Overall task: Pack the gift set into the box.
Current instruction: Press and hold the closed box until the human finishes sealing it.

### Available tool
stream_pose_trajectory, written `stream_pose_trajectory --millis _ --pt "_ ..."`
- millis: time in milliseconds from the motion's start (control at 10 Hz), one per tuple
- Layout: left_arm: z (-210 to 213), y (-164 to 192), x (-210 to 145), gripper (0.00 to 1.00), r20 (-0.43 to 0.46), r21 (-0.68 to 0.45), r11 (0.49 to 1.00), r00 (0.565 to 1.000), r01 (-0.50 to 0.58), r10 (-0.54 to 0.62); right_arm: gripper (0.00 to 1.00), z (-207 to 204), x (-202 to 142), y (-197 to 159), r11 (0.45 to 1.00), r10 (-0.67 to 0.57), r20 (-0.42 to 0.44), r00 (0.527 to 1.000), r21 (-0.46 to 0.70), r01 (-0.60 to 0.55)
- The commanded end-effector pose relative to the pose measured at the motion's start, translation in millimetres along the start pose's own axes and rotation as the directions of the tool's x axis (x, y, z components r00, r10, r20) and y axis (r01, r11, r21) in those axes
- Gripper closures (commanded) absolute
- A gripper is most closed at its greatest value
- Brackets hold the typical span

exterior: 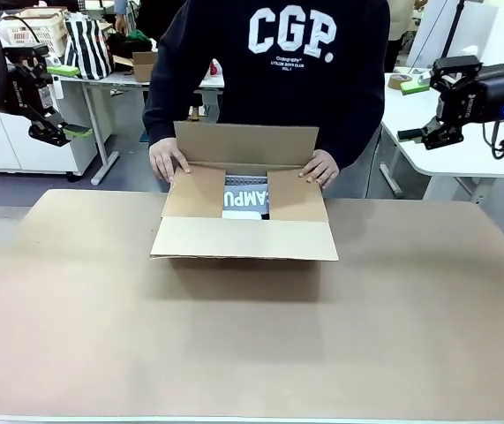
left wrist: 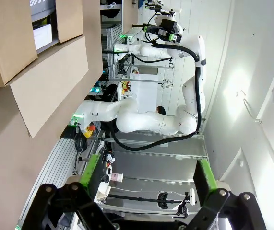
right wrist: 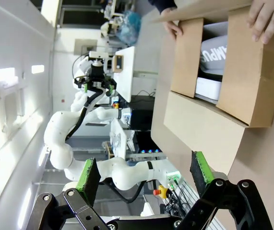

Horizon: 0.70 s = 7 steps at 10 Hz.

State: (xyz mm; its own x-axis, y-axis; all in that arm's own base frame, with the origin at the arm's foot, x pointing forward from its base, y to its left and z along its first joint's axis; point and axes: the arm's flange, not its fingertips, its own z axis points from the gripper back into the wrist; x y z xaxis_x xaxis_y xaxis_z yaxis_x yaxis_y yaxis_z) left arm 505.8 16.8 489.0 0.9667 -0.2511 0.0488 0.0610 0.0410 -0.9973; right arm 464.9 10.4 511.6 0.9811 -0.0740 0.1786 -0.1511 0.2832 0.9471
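The box (exterior: 244, 237) stands at the table's far middle, its near flap folded outward and its far flap upright. A person's hands (exterior: 165, 159) press the two side flaps inward. Through the gap between them shows the gift set (exterior: 244, 198), its dark face with white letters "AMPU" lying inside the box; the rest is covered. The gift set (right wrist: 214, 51) also shows in the right wrist view inside the box (right wrist: 213, 120). My left gripper (exterior: 68, 134) hangs open high at the left, my right gripper (exterior: 415, 134) open high at the right, both far from the box (left wrist: 31, 57).
The brown tabletop (exterior: 252, 353) spreads wide in front of the box. White side tables (exterior: 463, 141) with a tape roll (exterior: 400, 81) stand behind at the right; a cluttered table (exterior: 101, 79) stands behind at the left.
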Motion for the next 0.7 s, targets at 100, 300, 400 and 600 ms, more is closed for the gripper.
stream_pose_trajectory --millis 100,300,400,600 --pt "-1.2 -0.9 -4.0 0.0 0.008 -0.023 1.0 1.0 0.017 -0.017 0.0 -0.4 0.8 2.2 1.0 -0.001 0.003 1.0 0.019 0.001" --pt "-1.2 -0.9 -4.0 0.0 0.008 -0.023 1.0 1.0 0.017 -0.017 0.0 -0.4 0.8 2.2 1.0 -0.001 0.003 1.0 0.019 0.001" --pt "-1.2 -0.9 -4.0 0.0 0.008 -0.023 1.0 1.0 0.017 -0.017 0.0 -0.4 0.8 2.2 1.0 -0.001 0.003 1.0 0.019 0.001" --pt "-1.2 -0.9 -4.0 0.0 0.008 -0.023 1.0 1.0 0.017 -0.017 0.0 -0.4 0.8 2.2 1.0 -0.001 0.003 1.0 0.019 0.001"
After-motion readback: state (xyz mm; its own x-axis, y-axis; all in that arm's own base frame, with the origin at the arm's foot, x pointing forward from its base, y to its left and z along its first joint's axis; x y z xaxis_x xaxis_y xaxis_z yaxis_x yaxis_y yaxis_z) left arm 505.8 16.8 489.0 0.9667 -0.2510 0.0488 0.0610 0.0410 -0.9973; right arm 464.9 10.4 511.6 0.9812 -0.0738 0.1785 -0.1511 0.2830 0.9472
